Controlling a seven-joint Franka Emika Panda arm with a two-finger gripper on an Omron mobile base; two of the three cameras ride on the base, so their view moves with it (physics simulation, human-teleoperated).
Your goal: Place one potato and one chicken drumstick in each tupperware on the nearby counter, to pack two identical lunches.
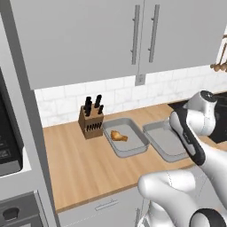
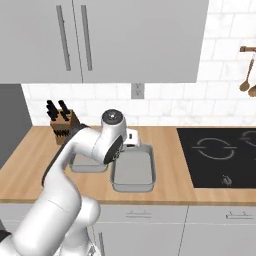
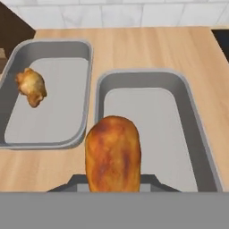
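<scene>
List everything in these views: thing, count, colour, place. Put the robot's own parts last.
tupperware: two, grey, side by side on the counter; left one, right one
chicken drumstick: two, orange-brown, one inside the left tray, one held in the gripper above the right tray's near end
knife block: one, brown with black handles, on the counter left of the trays
counter: one, light wood, over grey cabinet doors
cooktop: one, black, right of the trays
upper cabinets: grey, above the counter
hanging utensils: brown, on the wall at right
arm: one, white
gripper: one, shut on a chicken drumstick
</scene>
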